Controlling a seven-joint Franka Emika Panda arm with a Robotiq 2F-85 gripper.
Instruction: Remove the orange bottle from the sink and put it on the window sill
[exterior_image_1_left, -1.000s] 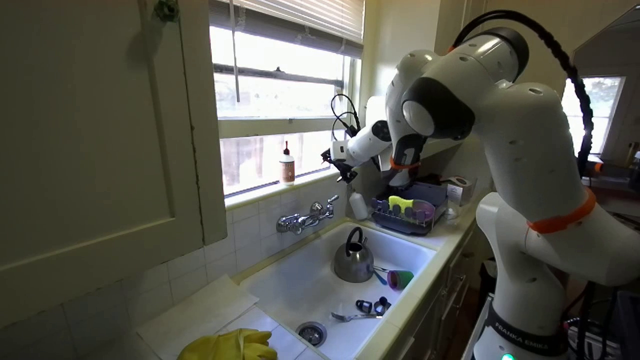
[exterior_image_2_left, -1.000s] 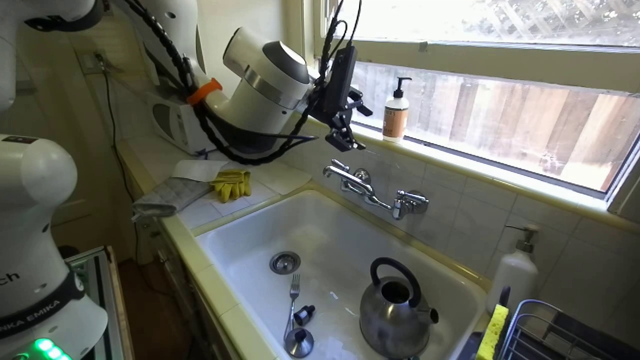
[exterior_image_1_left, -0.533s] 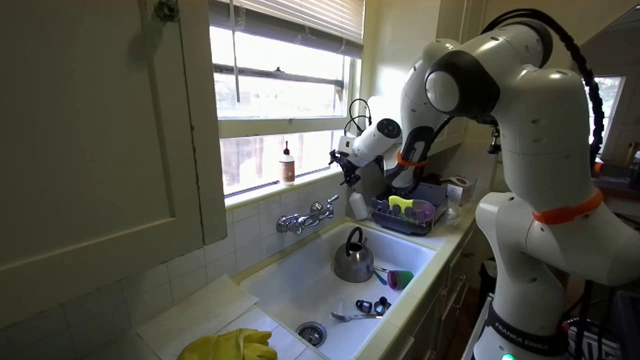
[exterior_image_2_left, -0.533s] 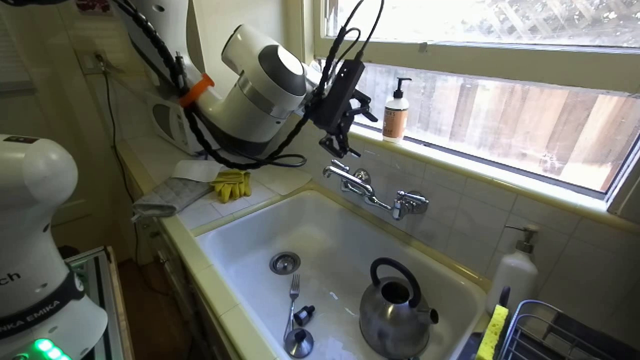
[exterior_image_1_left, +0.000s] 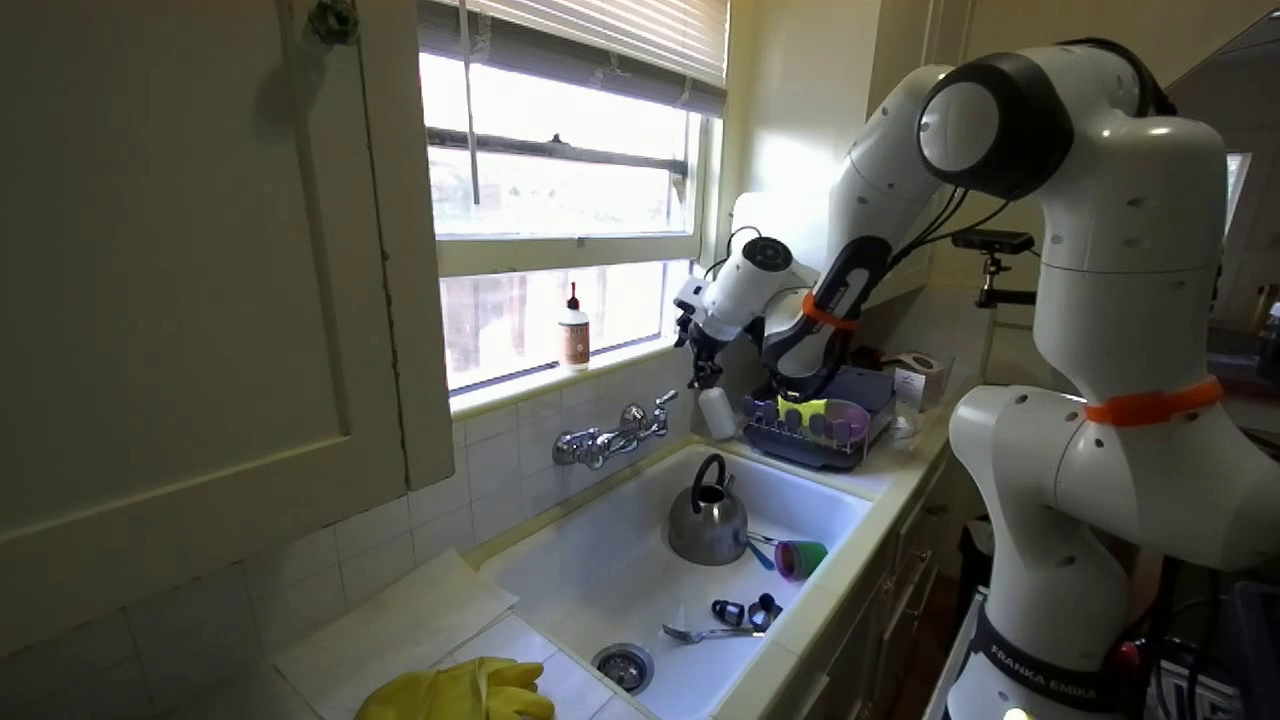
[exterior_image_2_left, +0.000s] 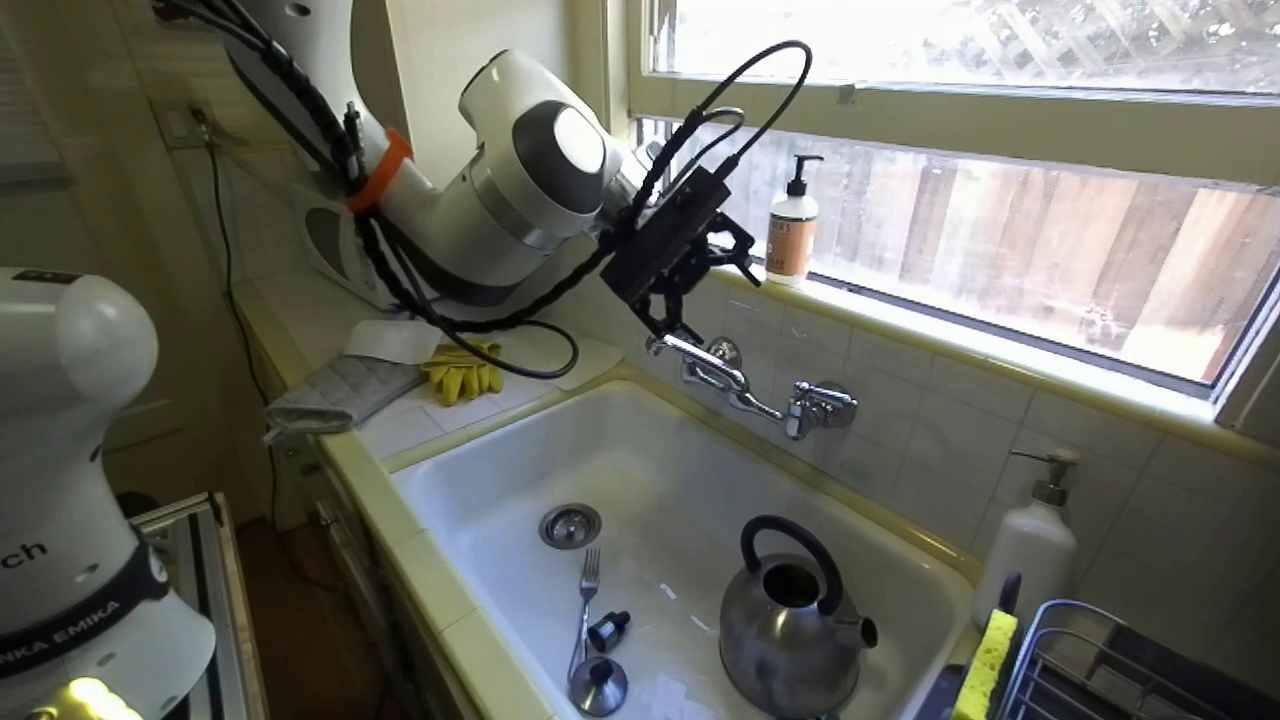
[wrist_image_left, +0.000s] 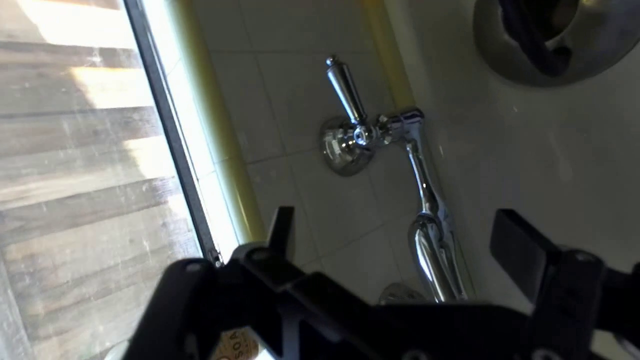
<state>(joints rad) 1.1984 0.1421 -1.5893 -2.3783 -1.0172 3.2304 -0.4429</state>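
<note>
The orange bottle, white with an orange-brown label and a dark pump top, stands upright on the white window sill in both exterior views (exterior_image_1_left: 574, 345) (exterior_image_2_left: 791, 246). Part of its label shows at the bottom of the wrist view (wrist_image_left: 237, 345). The window sill (exterior_image_1_left: 505, 390) (exterior_image_2_left: 1000, 350) runs above the sink (exterior_image_1_left: 545, 580) (exterior_image_2_left: 480, 460). My gripper (exterior_image_1_left: 694, 362) (exterior_image_2_left: 725, 309) is open and empty, tilted downward, apart from the bottle and near the taps. In the wrist view my fingers (wrist_image_left: 395, 235) are wide apart, with the chrome tap (wrist_image_left: 432, 245) seen between them.
A steel kettle (exterior_image_1_left: 708, 525) (exterior_image_2_left: 790, 640) stands in the sink with a fork (exterior_image_2_left: 588, 590) and small items. A white soap bottle (exterior_image_2_left: 1030, 550) and dish rack (exterior_image_2_left: 1090, 650) are beside it. Yellow gloves (exterior_image_2_left: 463, 370) lie on the counter. The wall taps (exterior_image_2_left: 740, 385) are just below my gripper.
My gripper has moved down and tilted further downward, towards the taps. It stays open and empty. The orange bottle has not moved.
</note>
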